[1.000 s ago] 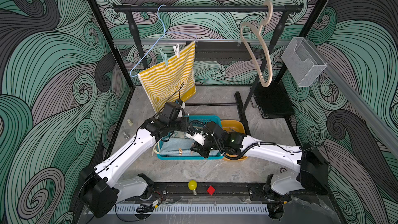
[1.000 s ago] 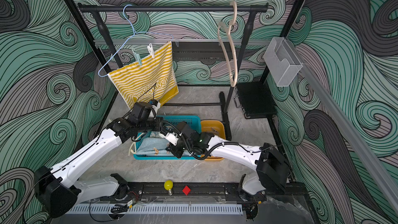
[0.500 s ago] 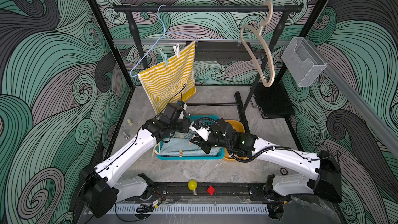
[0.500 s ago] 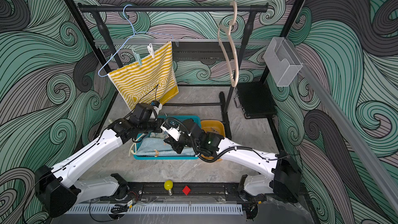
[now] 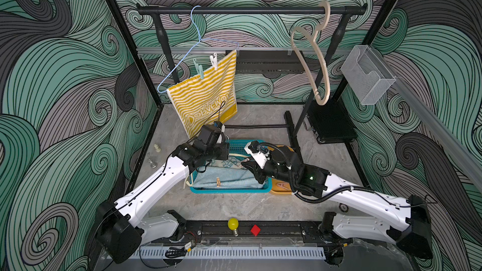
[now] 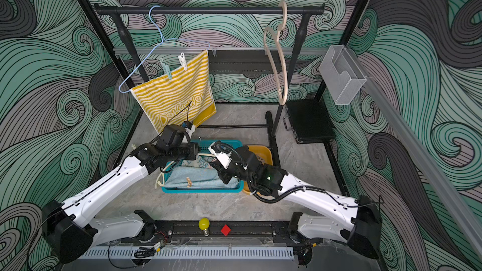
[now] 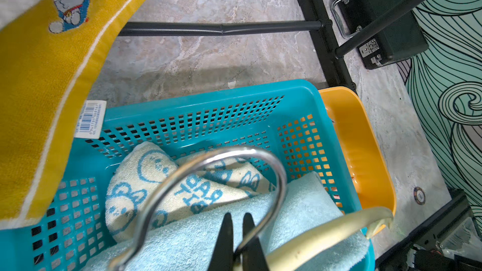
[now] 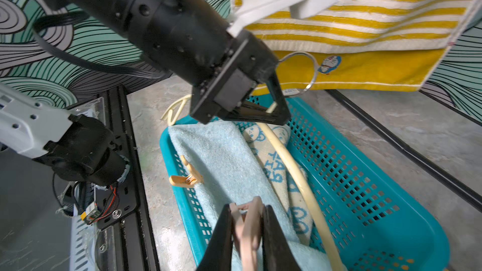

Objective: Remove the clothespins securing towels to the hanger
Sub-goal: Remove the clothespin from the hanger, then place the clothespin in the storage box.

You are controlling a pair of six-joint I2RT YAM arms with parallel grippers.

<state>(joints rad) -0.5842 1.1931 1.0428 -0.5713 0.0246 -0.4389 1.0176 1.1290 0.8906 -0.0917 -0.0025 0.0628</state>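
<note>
Since a second ago, the right arm's rear link has been swung outward, away from the teal basket (image 5: 229,191), and the arm is now stretched out straighter. The right end effector (image 8: 247,207) has been carried slightly toward the basket's far side and is held above its contents. Hardly any change is seen in the left arm, and the cloths in the basket lie as they did.

A pink clothespin (image 8: 247,230) is grasped between the right end effector's jaws, clear of the cloth beneath it. The left end effector (image 7: 237,216) is clenched on a cream hanger (image 8: 294,168) at the foot of its metal hook (image 7: 234,152), above the basket's far left corner. The hanger's arm runs down across the cloths in the basket.

Inside the basket a light-blue towel (image 5: 229,175) is laid along the near side. A pale towel printed with blue bunnies (image 7: 156,178) is bunched behind it. An orange clothespin (image 8: 187,175) is seen on the light-blue towel near the basket's front wall; whether it is clipped on cannot be told.

Behind the basket and to its left, a yellow striped towel (image 5: 206,95) is hung from a blue wire hanger (image 5: 200,39) on the black rail (image 5: 247,10). It is pinned there by a mint clothespin (image 5: 200,70) and a white clothespin (image 5: 214,61). An orange bin (image 5: 280,190) stands against the basket's right end on the bench (image 5: 234,204).
</note>
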